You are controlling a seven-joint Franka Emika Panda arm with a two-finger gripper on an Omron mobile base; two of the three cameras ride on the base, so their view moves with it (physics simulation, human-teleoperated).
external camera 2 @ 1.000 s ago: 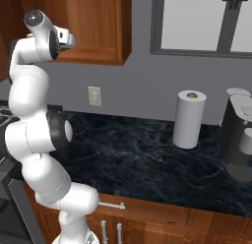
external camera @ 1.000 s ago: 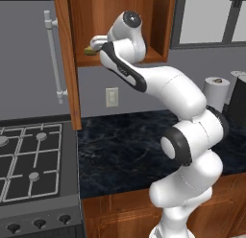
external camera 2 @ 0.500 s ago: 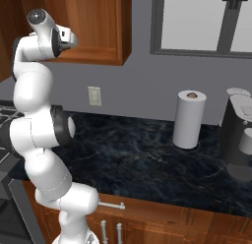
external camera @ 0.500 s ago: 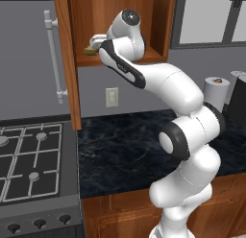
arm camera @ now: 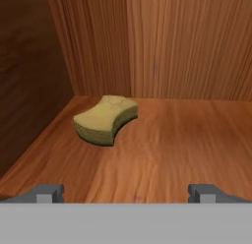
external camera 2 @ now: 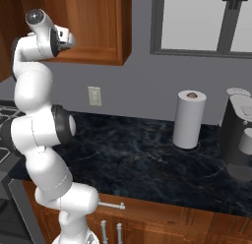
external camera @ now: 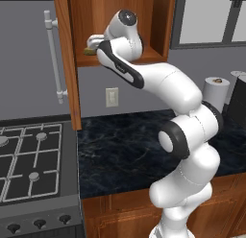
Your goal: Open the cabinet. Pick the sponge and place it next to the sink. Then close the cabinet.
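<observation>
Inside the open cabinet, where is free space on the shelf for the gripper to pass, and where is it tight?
The cabinet shelf is bare right of the sponge, up to the back wall, and in front of it toward the open gripper. It is tighter left of the sponge, near the dark side wall.

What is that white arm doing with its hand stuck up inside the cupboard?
The arm is reaching into the open cabinet above the counter, whose door is swung wide. Inside, on the wooden shelf, lies a yellow sponge. The gripper is open and empty, pointed at the sponge, which sits ahead and a little to the left in the hand view, untouched. So the cabinet is open, and the sponge has not been picked up yet.
</observation>
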